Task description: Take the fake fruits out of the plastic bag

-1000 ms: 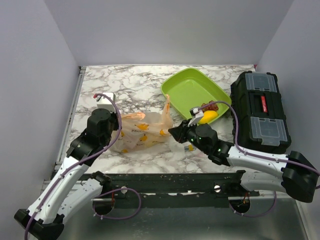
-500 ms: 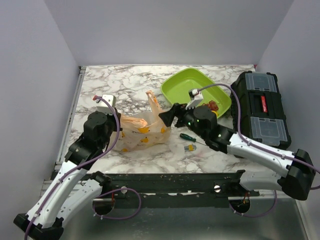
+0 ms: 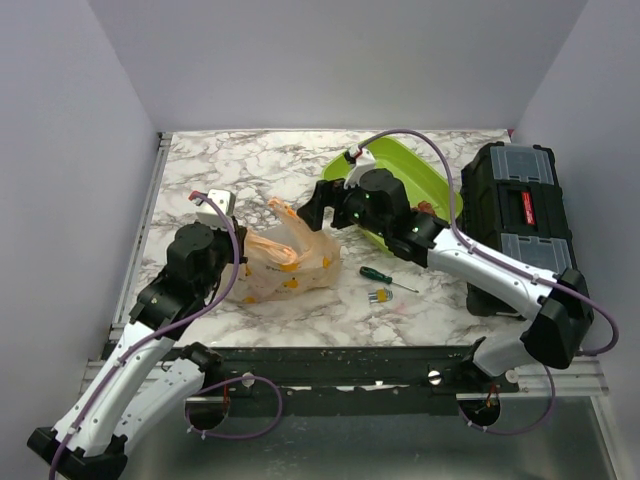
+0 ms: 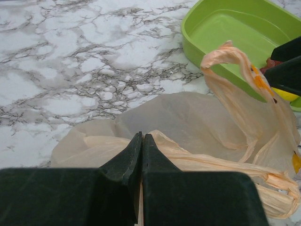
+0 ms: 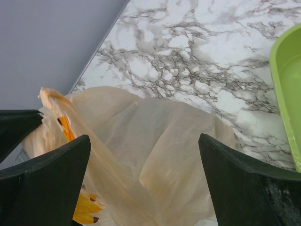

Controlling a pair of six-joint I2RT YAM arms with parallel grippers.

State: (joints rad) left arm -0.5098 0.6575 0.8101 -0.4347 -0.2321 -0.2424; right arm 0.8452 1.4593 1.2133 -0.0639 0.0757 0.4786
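Plastic bag (image 3: 288,262) facing right gripper (image 3: 312,210) (jaws wide), pinched by left gripper (image 4: 142,137)

From above, the right arm (image 3: 470,265) covers the near side of the green tray (image 3: 435,180); of the fake fruits (image 3: 428,210) only a reddish scrap shows beside it. Whether the plastic bag (image 3: 285,262) holds anything cannot be told. The yellow bit (image 3: 380,295) beside the screwdriver (image 3: 385,277), toward the table's (image 3: 250,165) near edge, is too small to identify.
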